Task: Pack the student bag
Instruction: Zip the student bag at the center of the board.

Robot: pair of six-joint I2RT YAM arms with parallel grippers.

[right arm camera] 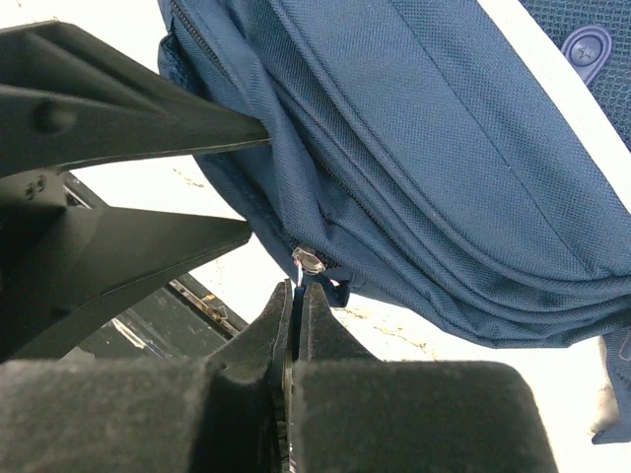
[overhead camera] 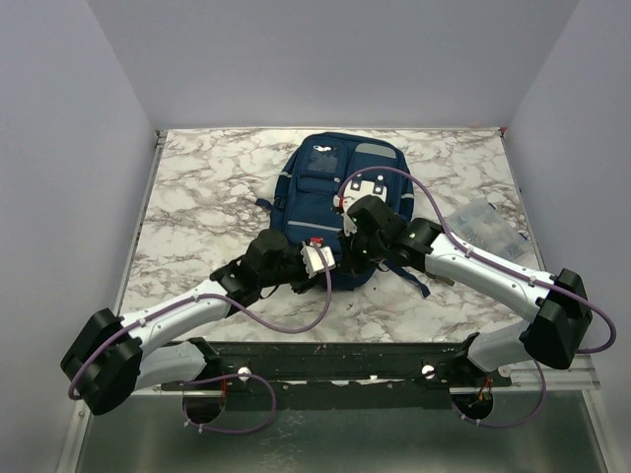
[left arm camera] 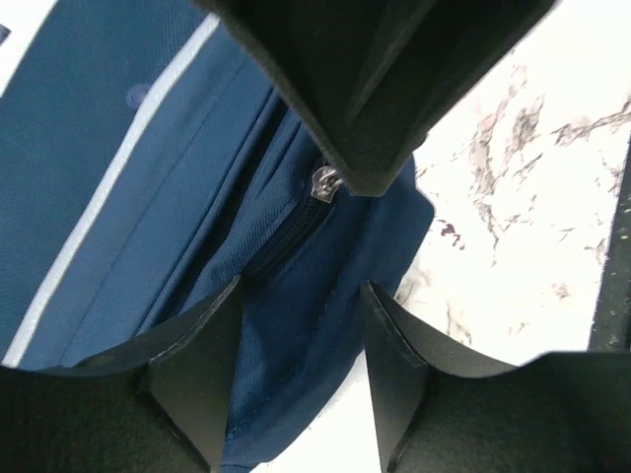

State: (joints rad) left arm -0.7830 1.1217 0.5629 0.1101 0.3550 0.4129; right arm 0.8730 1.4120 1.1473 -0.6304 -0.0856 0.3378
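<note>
- Right gripper (right arm camera: 297,298) sits closest to the lens, fingers clenched tight on the silver metal tab of the zipper pull (right arm camera: 310,260) at the near edge of the bag.
- Left gripper (left arm camera: 302,289) has its fingers spread to either side of the navy fabric next to that zip, with no clamp visible.
- Student bag (overhead camera: 315,197) lies flat mid-table on the marble table (overhead camera: 207,207), front face up, between the two arms.
- Progress looks early. The zip track in both wrist views reads as closed, no opening shows, and nothing is seen going in.
- Step in hand is likely unzipping, with one side steadying the fabric and the other drawing the pull.
- Left to do, as judged: open the compartment, load the items, close it up.
- Clear plastic packet (overhead camera: 488,227) lies on the right of the table, apart from the bag. It may be a thing to pack, but its contents are too small to tell.
- Writing: none readable. A round emblem (right arm camera: 584,46) sits on the front, its mark unclear, and the upper patch in the top view is too small to read.
</note>
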